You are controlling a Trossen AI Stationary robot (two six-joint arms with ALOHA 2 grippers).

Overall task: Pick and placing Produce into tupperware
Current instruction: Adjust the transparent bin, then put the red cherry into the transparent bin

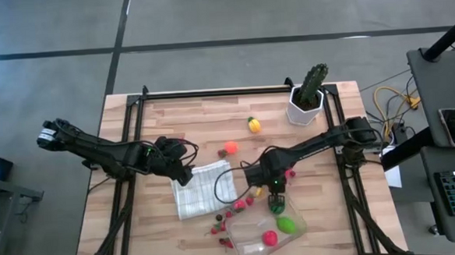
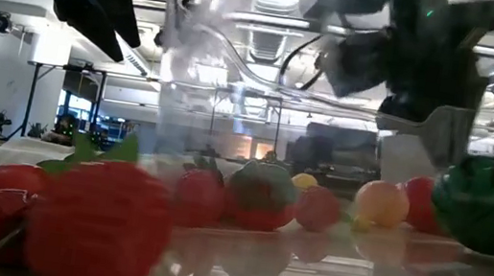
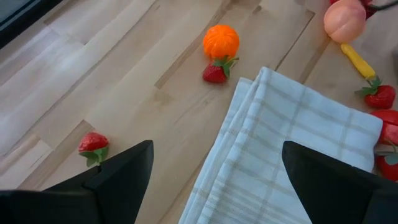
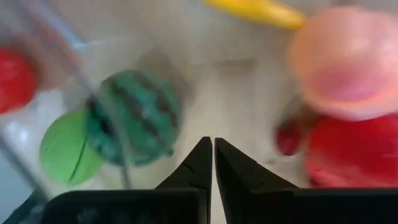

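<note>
Overhead first: the clear tupperware (image 1: 263,233) sits at the near edge of the wooden worktop (image 1: 173,126), holding a red piece (image 1: 270,238), a light green one (image 1: 286,225) and a dark striped green ball (image 1: 277,205) at its far rim. The right gripper (image 1: 277,192) hovers just above that rim, fingers together and empty. Small red berries (image 1: 221,221) lie scattered between the container and the checked cloth (image 1: 203,189). An orange fruit (image 1: 230,148) and a yellow piece (image 1: 253,124) lie well apart, toward the cactus pot (image 1: 307,100). The left gripper (image 1: 184,174) waits over the cloth's far corner, fingers apart, nothing held.

Table level: berries (image 2: 73,206) crowd the front, and the striped ball (image 2: 488,204) sits off to the side. Risk, as I judge it: the arm hangs so near the thin wall that a low sweep could shove the container and roll the loose pieces.

Left wrist: open fingers (image 3: 118,171) straddle the cloth (image 3: 286,155); a berry (image 3: 93,144) lies beside one finger. Closing carelessly could pinch fabric and drag it into the berries.

Right wrist: closed fingertips (image 4: 200,163) point between the striped ball (image 4: 134,118) and a pink piece (image 4: 345,62). Descending shut would just knock the produce aside rather than grasp it.
</note>
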